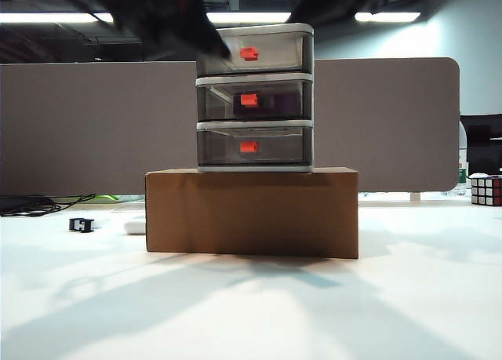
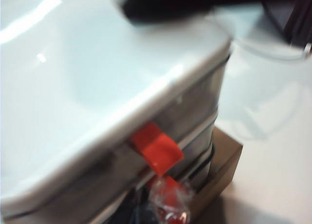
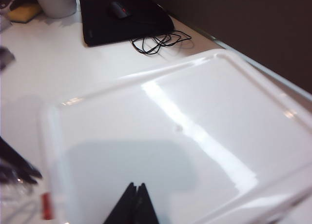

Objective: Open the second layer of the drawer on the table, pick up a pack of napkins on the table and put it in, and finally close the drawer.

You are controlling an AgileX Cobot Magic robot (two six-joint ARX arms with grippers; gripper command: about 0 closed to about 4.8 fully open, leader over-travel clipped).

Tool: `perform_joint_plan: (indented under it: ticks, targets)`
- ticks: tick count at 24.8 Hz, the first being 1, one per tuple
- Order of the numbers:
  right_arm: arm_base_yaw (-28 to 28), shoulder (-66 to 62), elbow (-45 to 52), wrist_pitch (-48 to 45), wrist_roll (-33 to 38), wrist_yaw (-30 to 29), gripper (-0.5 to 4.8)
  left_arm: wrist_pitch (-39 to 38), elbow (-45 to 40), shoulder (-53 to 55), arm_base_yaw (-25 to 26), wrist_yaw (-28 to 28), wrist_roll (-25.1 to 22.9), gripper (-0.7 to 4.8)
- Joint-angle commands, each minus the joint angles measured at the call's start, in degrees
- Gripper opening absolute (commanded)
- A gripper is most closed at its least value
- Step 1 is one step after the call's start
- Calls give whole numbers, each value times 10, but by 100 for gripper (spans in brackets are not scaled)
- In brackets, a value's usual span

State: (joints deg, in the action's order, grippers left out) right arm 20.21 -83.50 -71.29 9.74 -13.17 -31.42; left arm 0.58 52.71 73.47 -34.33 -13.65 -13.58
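Hovering closed over the drawer (image 1: 254, 97) on the box (image 1: 252, 212), the left gripper (image 1: 205, 40) and right gripper (image 3: 132, 204) hold nothing, seemingly done, since a dark pack (image 1: 276, 103) sits inside the shut second layer (image 1: 254, 100).

No readable text, label, brand, number or sign on anything in view.

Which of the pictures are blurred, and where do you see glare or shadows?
Exterior view: arms above the drawer motion-blurred, long shadows on the table. Left wrist view: everything smeared, including the red-orange handle. Right wrist view: sharper, glare streak across the cabinet's white top, right hand shut.
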Motion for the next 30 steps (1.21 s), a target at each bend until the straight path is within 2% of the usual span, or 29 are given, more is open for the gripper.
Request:
perform_joint_plan:
  ticks: [1, 6, 9, 11, 14, 15, 17, 19, 23, 24, 26, 28, 30]
  targets:
    - [-2, 74, -7, 16, -6, 17, -5, -83, 3, -80, -1, -3, -36, -6]
    - [-12, 180, -2, 133, -30, 19, -5, -233, -12, -223, -1, 15, -55, -6]
    - [-11, 260, 37, 181, -30, 19, -5, -258, -62, -330, -1, 25, -23, -6]
    - [-11, 329, 83, 197, -11, 21, -5, -257, -107, -404, -1, 26, 17, -6]
    - [-11, 439, 160, 197, 37, 53, -5, -251, -176, -531, -1, 64, 108, -6]
    - [-11, 474, 183, 197, 49, 71, -5, -246, -201, -581, -1, 83, 136, -6]
    - [-11, 613, 278, 197, 87, 148, -5, -243, -274, -718, -2, 141, 184, -6]
    - [-11, 689, 328, 195, 91, 171, -5, -267, -296, -734, 1, 186, 204, -6]
    - [-13, 827, 421, 198, 91, 212, -5, -289, -308, -705, 1, 188, 272, -6]
    - [-11, 837, 448, 205, 93, 228, -5, -282, -318, -707, 2, 203, 270, -6]
    - [-14, 817, 487, 211, 106, 216, -5, -257, -343, -722, 2, 225, 243, -6]
    - [-12, 815, 523, 151, 106, 209, -5, -214, -371, -735, 3, 229, 203, -6]
    - [-12, 827, 558, 98, 117, 211, -5, -175, -396, -733, 2, 225, 183, -6]
